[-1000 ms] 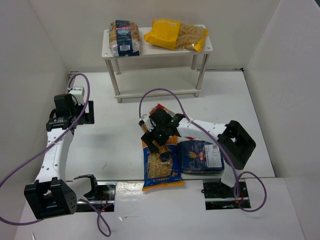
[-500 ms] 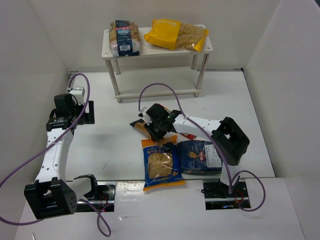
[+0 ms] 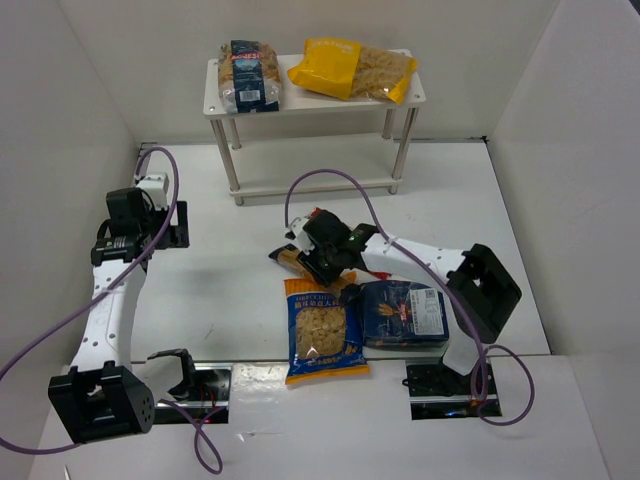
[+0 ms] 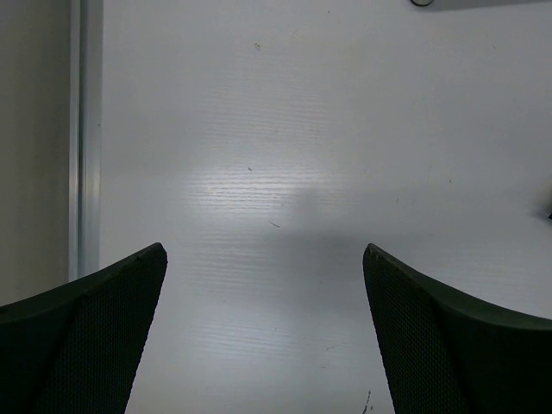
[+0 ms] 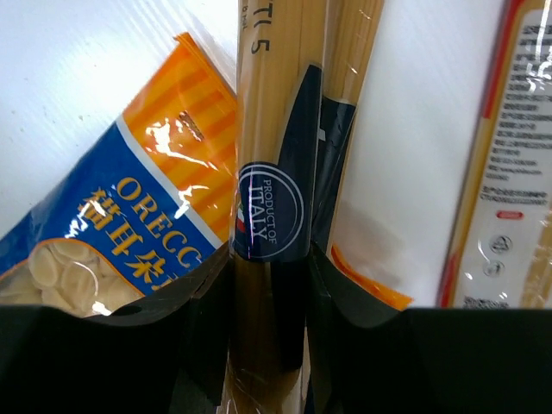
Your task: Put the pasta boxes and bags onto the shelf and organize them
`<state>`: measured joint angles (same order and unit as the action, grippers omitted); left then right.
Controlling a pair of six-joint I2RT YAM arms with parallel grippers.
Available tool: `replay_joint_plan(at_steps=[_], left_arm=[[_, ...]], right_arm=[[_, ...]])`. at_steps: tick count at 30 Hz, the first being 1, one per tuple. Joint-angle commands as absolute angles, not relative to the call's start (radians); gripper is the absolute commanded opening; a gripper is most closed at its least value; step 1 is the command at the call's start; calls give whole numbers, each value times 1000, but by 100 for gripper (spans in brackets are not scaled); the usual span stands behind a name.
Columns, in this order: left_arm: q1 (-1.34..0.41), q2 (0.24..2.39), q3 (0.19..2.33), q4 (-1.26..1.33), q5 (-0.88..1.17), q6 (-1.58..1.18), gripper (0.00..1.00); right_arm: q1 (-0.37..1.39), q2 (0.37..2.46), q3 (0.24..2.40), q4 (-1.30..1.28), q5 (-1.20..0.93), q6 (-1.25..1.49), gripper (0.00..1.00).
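2 bags [image 3: 250, 75] on shelf [image 3: 415, 96]; right end effector [image 3: 318, 262] pinches long yellow pack [image 5: 276, 129], left end effector [image 4: 263, 259] spread; other packs [image 3: 322, 335] unshelved on counter [image 3: 230, 290].

A white table [image 3: 240, 290] with a faint grain fills the floor of the scene. Plain white walls close it in: a back wall [image 3: 480, 60], a left wall [image 3: 50, 120] and a right wall [image 3: 580, 150]. Along the table's left edge runs what looks like a metal strip [image 4: 84, 129]. Soft, even light leaves a pale sheen [image 4: 259, 181] on the tabletop.
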<state>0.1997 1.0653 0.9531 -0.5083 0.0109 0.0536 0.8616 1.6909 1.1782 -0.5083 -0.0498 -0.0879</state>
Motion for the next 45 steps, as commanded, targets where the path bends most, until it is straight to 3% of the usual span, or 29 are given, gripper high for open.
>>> replay_joint_plan(at_steps=[1, 17, 32, 33, 34, 35, 36, 38, 45], left_arm=[[204, 1029, 951, -482, 28, 64, 100], [204, 1020, 951, -482, 18, 64, 100], [204, 1029, 951, -482, 18, 64, 100], [204, 1029, 951, -482, 18, 64, 100], [204, 1029, 951, -482, 18, 64, 100], [204, 1038, 951, -482, 18, 64, 100], [204, 1039, 951, -482, 18, 64, 100], [204, 1039, 951, -482, 18, 64, 100], [204, 1048, 951, -482, 18, 64, 100]], right_arm=[[867, 1602, 1189, -480, 0, -106, 0], [867, 1465, 1178, -344, 116, -135, 0], [857, 1479, 1199, -293, 133, -167, 0], [857, 1500, 1200, -305, 114, -167, 4], [857, 1515, 1200, -343, 98, -196, 24], [857, 1532, 1200, -365, 83, -205, 56], [857, 1549, 1190, -385, 74, -206, 72], [848, 1589, 1158, -411, 83, -233, 90], [798, 1598, 1065, -411, 58, -311, 97]])
